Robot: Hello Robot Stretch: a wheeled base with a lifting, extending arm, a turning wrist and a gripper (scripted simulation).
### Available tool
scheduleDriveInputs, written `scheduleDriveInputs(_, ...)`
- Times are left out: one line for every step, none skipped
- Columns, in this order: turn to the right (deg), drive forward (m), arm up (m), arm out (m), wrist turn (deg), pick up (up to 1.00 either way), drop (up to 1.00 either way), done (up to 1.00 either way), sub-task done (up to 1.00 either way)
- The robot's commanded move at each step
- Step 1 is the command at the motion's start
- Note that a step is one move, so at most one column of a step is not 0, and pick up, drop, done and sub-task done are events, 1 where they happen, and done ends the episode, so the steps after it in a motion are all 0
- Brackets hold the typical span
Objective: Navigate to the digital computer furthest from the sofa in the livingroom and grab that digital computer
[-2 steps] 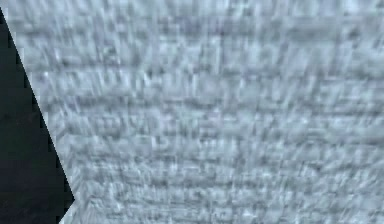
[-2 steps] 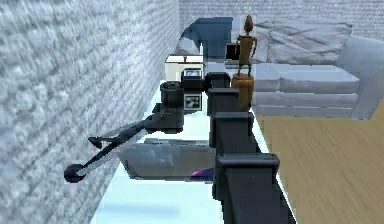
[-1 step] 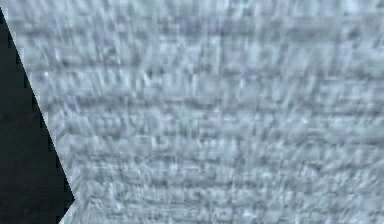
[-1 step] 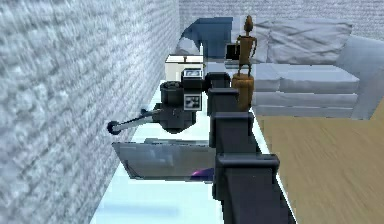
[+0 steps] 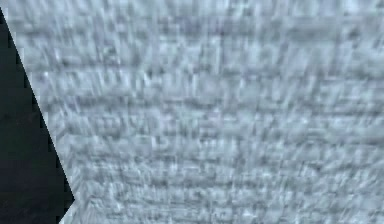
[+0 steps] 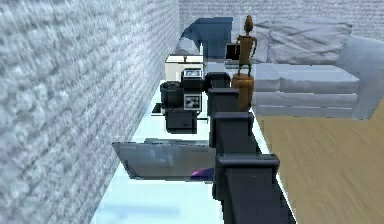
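We saw the computer (image 6: 160, 160) on the pale table (image 6: 130, 208), at the table end farthest from the sofa (image 6: 310, 75), with its lid raised. Its long axis ran across the arm side view, crosswise to the arm (image 6: 235, 150), and the arm's bar passed by its corner nearer to the sofa. The grey face of the lid was turned away from the sofa. We could not tell if this face was the screen or the back, so we judged only that the computer pointed along the table's length.

The gripper (image 6: 180, 108) was closer to the sofa than the computer was, among small dark and white things on the table. We could not tell how its fingers stood, nor whether it held anything.

In our judgement there were three dangers. The arm, if drawn back or lowered, could strike the raised lid and push the computer off the table end farthest from the sofa. The gripper could take one of the small things, or disturb the wooden figure (image 6: 247, 45) standing nearer the sofa. In the forward view the brick wall (image 5: 200, 110) looked very near, so driving ahead could bump it.
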Motion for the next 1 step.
scheduleDriveInputs(0.0, 0.00, -0.20, 0.00, 0.0, 0.00, 0.00, 0.00, 0.00)
